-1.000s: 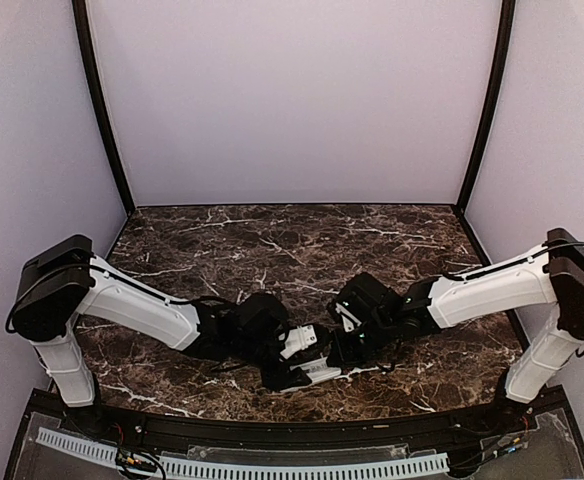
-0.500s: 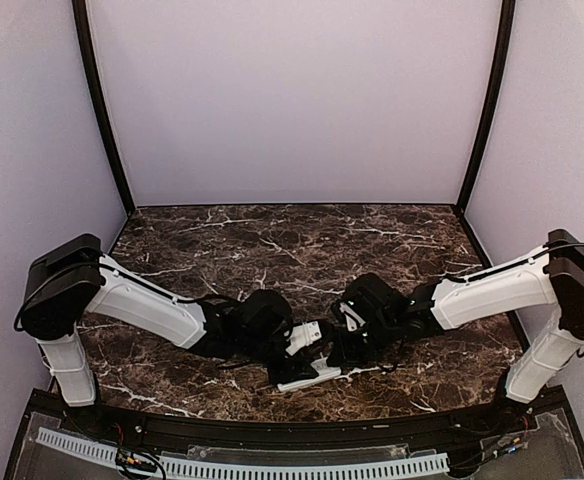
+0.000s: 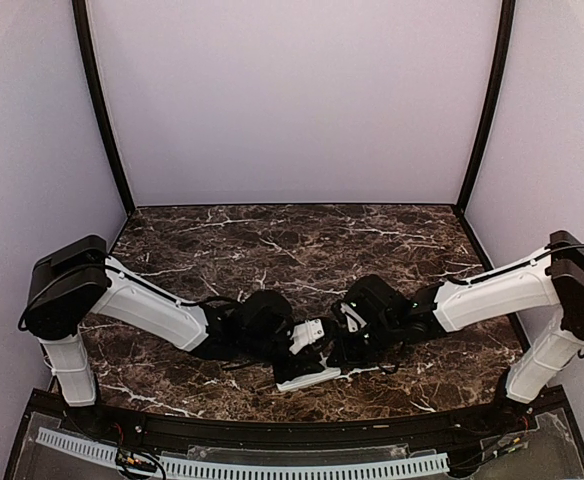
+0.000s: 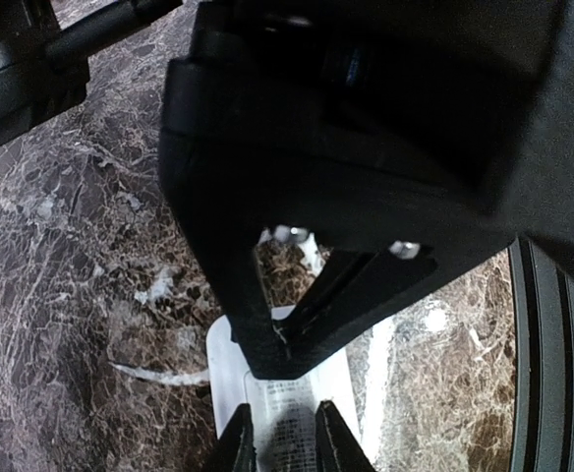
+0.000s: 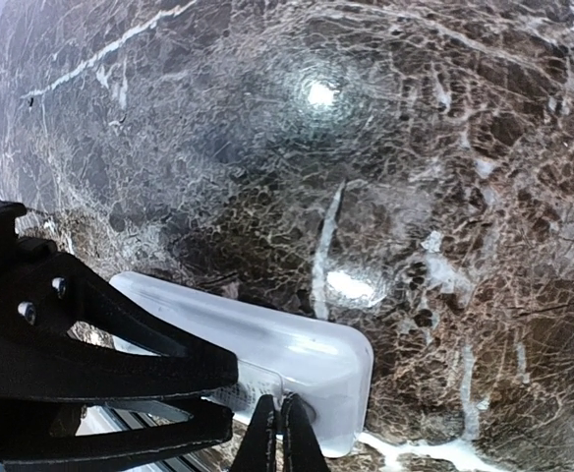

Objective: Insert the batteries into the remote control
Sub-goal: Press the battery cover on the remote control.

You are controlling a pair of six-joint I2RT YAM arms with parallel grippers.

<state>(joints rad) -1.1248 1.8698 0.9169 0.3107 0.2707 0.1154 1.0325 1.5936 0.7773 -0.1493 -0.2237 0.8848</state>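
Centre of figure: I am watching the right gripper (image 5: pixel 284 438) with its two fingers pressed together, tips bearing down at the rounded end of the remote control (image 5: pixel 302 359), which is lying flat on the dark marble table (image 3: pixel 222 240) near its front edge, midway between the two arm bases. The left gripper (image 4: pixel 285 442) is reaching in from the opposite side; its fingers (image 4: pixel 238 447) are standing a narrow gap apart directly above the remote's white body, and a dark blurred shape (image 4: pixel 292 438) is sitting between them. I cannot tell whether they are clamping on it or what it is. In the left wrist view the black body of the right gripper is filling the upper half of the frame, hanging over the far end of the remote. From above, both arms are stretching low and inward, their black wrists nearly meeting over the handset, and pale walls (image 3: pixel 292 100) are enclosing the table on three sides.
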